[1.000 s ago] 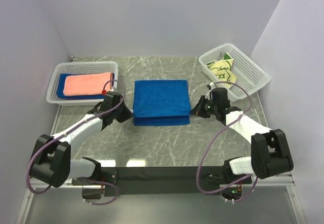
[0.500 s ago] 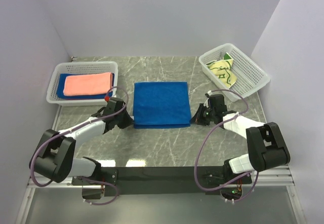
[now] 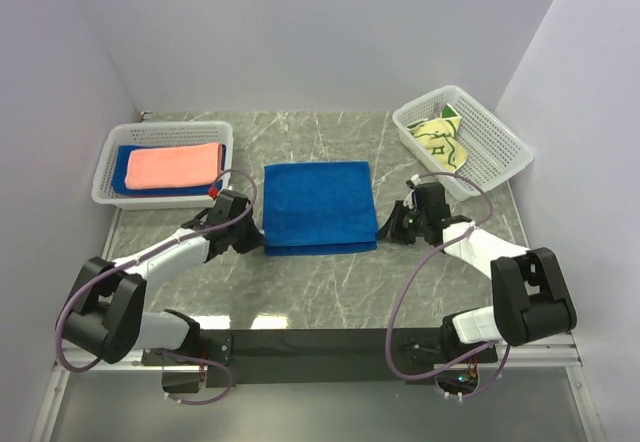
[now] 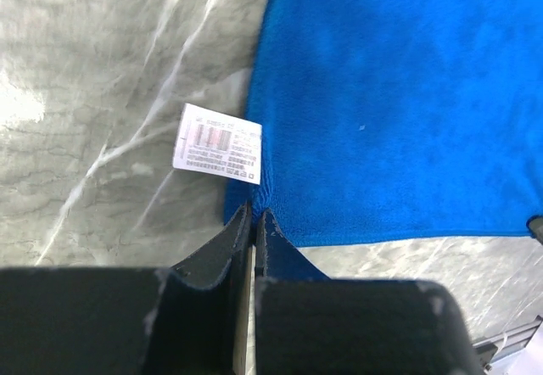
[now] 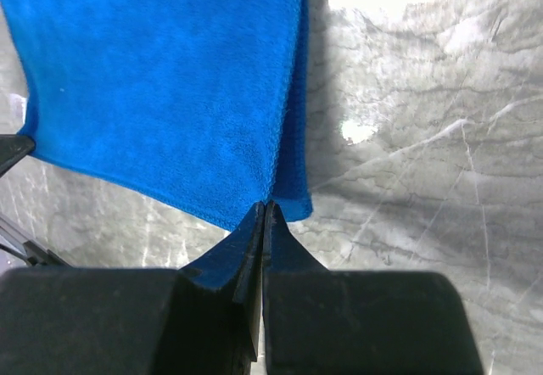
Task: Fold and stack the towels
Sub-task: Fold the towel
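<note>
Blue towel, centre frame, lies folded once; my left claw and right claw sit clamped on its lower corners; next, I reckon, release and fold crosswise

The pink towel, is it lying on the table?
No, the pink towel lies in the white basket, on top of a blue towel.

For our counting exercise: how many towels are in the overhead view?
4: a blue towel mid-table; a pink towel on a second blue towel in the left basket; a yellow-green towel in the right basket. Others may hide beneath.
</note>
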Action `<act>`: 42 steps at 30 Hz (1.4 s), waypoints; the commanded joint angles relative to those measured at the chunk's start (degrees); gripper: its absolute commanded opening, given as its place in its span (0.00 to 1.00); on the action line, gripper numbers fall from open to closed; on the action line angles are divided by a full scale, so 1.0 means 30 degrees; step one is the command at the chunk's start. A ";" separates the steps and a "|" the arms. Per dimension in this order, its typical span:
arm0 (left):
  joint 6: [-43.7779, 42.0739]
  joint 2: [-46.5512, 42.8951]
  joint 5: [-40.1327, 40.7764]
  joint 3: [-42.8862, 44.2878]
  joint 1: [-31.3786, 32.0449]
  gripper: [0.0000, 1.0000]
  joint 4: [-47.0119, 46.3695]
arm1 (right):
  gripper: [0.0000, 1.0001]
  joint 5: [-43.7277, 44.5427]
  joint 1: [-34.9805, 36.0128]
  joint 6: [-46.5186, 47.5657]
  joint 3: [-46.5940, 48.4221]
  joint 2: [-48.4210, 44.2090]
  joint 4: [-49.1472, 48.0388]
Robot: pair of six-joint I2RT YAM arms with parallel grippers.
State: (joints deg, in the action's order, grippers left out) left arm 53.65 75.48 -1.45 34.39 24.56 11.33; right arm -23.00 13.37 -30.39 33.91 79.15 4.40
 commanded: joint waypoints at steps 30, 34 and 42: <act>0.1190 0.0180 0.1246 -0.1297 0.1453 0.01 0.0500 | 0.00 0.0637 0.0115 0.0053 -0.1489 0.0040 0.0202; 0.1160 0.0357 0.1305 -0.1619 0.1483 0.01 0.0616 | 0.00 0.0929 0.0115 0.0082 -0.1752 0.0625 0.0114; 0.1014 -0.0346 0.1714 -0.1387 0.1512 0.01 0.1026 | 0.00 0.1252 0.0173 0.0198 -0.1695 -0.0397 0.0698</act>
State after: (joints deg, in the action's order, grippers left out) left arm 56.90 75.31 1.41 31.07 28.93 12.10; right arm -22.26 13.65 -30.61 29.56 79.59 5.17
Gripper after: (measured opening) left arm 0.066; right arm 0.008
